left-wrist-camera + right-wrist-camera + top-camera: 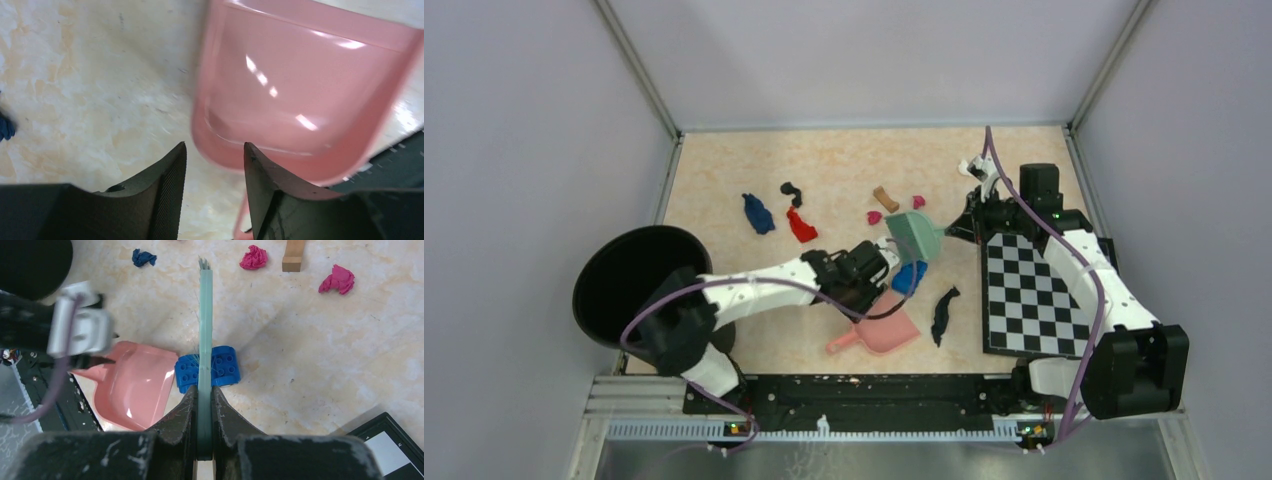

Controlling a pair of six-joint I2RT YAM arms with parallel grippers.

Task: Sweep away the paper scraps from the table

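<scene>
Two magenta paper scraps [254,257] [337,280], one pink dustpan [130,390]

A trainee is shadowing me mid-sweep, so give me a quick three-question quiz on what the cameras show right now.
1. True or false: the left gripper is open and gripping nothing.
2. The right gripper is shut on: A a sponge, B the brush, C nothing.
3. In the right wrist view, what lies just right of the dustpan?
Key: 1 true; 2 B; 3 the blue block.
</scene>
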